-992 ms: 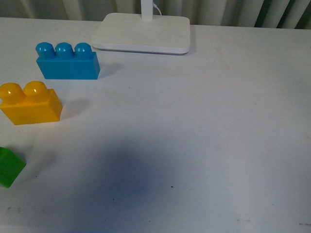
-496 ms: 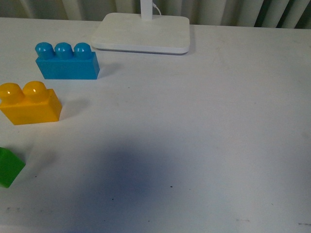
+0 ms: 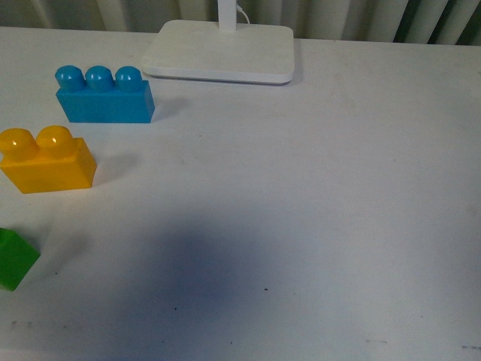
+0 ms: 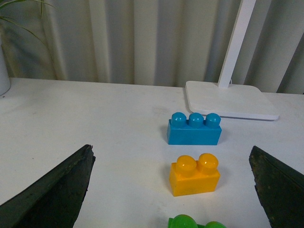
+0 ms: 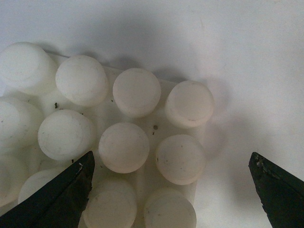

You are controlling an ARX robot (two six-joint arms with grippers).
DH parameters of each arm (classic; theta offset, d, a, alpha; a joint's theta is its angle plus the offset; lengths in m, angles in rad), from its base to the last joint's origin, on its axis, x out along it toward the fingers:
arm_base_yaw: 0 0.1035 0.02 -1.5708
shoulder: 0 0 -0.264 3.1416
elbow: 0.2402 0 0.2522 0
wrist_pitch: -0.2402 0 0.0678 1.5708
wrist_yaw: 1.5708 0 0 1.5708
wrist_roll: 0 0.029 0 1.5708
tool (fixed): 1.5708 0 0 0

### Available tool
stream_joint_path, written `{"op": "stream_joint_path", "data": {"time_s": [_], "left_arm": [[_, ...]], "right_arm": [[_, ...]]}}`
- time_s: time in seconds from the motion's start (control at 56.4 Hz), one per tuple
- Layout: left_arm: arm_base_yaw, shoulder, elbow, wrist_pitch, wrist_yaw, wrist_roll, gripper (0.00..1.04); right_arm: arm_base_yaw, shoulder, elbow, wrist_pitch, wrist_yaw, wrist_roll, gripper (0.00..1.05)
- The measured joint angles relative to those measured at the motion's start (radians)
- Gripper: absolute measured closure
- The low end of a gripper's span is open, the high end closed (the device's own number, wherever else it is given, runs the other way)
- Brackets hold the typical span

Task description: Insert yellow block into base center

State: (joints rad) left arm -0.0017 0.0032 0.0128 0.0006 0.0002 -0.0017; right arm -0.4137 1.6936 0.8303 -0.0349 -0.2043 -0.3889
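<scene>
The yellow block (image 3: 46, 161) stands upright on the white table at the left, two studs up. It also shows in the left wrist view (image 4: 194, 175), ahead of my open, empty left gripper (image 4: 173, 190), whose fingers (image 4: 52, 192) stand wide apart on either side. The base (image 5: 107, 142), a white plate with round studs, fills the right wrist view, close under my open, empty right gripper (image 5: 173, 190). The base and both grippers are out of the front view.
A blue three-stud brick (image 3: 104, 95) stands behind the yellow block. A green block (image 3: 13, 258) lies at the left edge in front of it. A white lamp stand (image 3: 219, 51) sits at the back of the table. A plant pot (image 4: 4, 76) is far left.
</scene>
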Motion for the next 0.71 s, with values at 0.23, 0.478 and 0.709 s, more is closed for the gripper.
{"op": "stream_joint_path", "data": {"time_s": [0.23,0.478,0.709], "left_arm": [[0.000,0.000,0.000,0.000,0.000,0.000,0.06],[0.000,0.000,0.000,0.000,0.000,0.000,0.06],[0.000,0.000,0.000,0.000,0.000,0.000,0.06]], "right_arm": [[0.048,-0.023,-0.047,-0.008,-0.037,0.043,0.09],[0.241,-0.083,-0.156,0.040,-0.024,0.222,0.09],[0.452,-0.100,-0.175,0.061,0.115,0.437,0.09]]}}
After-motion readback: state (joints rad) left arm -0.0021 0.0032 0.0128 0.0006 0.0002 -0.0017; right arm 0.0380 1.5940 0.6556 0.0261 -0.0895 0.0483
